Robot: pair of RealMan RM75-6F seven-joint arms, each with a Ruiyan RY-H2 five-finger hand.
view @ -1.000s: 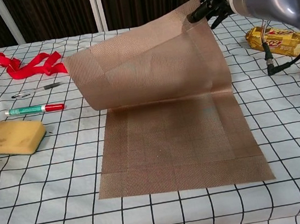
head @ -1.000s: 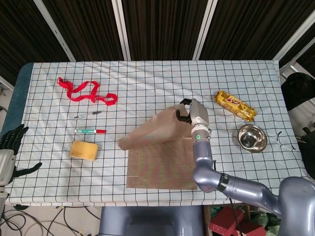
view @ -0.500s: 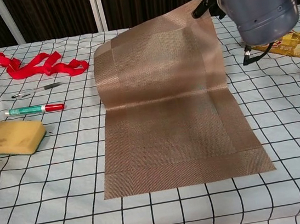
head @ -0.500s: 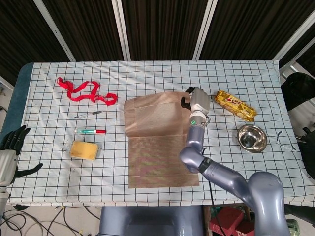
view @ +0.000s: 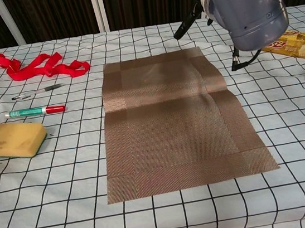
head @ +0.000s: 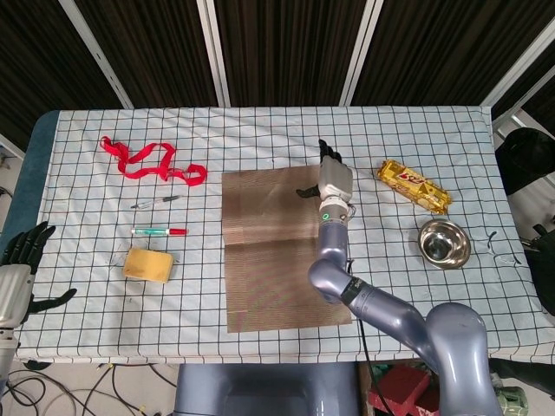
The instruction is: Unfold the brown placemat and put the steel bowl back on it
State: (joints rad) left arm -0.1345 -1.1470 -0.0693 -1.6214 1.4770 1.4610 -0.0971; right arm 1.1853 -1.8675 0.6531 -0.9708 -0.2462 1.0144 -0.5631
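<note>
The brown placemat (head: 282, 247) lies opened out flat on the checked surface (head: 260, 139), its long axis running from the robot's near edge away toward the far side, with a faint crease across the middle. The right hand (head: 330, 176) sits over the mat's far right corner with its fingers spread and nothing between them; whether the palm touches the mat cannot be told from the head view, and in the chest view the hand is partly hidden behind the forearm, its dark fingers (view: 182, 30) showing.

The relation that matters for the coming move: the steel bowl (head: 444, 243) stands to the right of that hand and nearer the robot, well apart from the mat's right edge. The right hand is by far the nearer one. The left hand (head: 24, 251) hovers at the left edge of the surface, fingers apart and empty, with the whole mat between it and the bowl. So the unfolding looks done, and the bowl looks like the right hand's job: a sweep out to its right, then back to the mat's middle.

A gold snack packet (head: 414, 186) lies just to the right of the right hand, beyond the bowl; its printing is too small to read.
</note>
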